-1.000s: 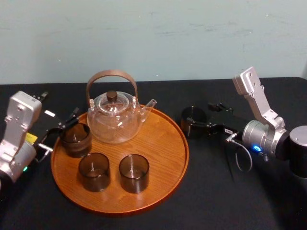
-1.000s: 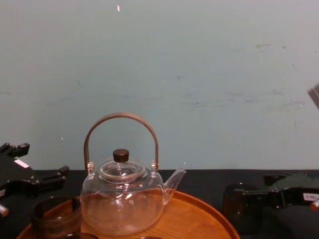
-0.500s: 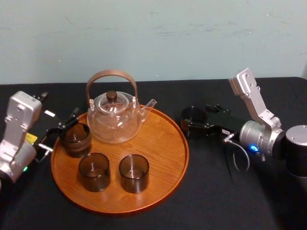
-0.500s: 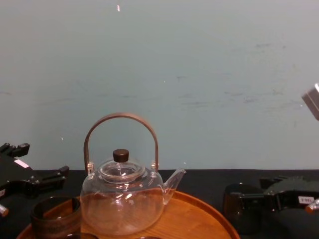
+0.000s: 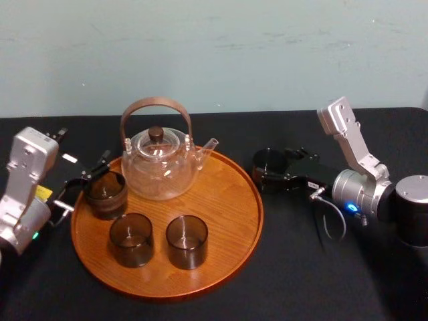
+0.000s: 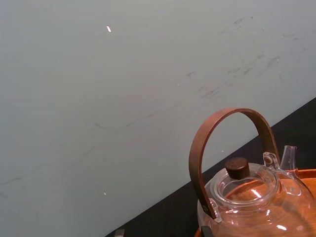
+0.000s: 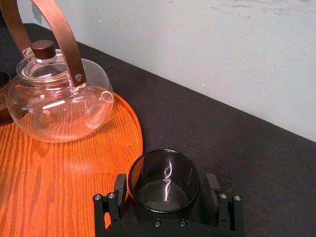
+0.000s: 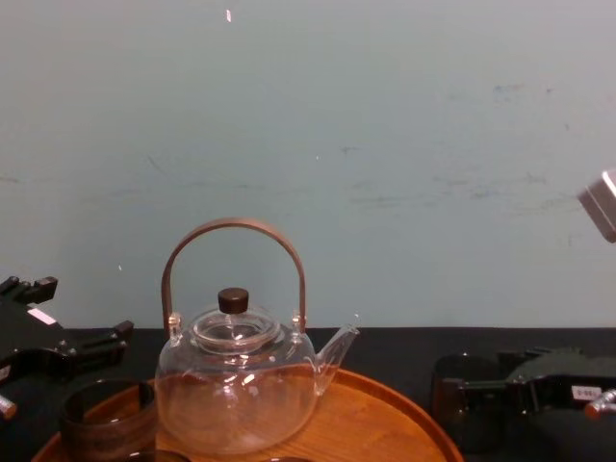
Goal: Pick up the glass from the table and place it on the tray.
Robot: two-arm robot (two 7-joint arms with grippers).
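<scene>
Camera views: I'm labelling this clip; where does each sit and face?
Head view: high, looking down on the tray, left gripper and right gripper at its sides.
Chest view: low, facing the wall across the teapot, grippers at its lower corners.
Left wrist view: beside the tray, angled up past the teapot.
Right wrist view: along the right gripper, open around the glass.
All share the teapot.

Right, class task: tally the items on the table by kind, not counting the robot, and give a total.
Dark glasses: 4, three on the tray, one of them by the left gripper; the fourth glass on the table inside the open right gripper.
Clear glass teapot: 1, on the tray.
Wooden tray: 1.
Total: 6.
</scene>
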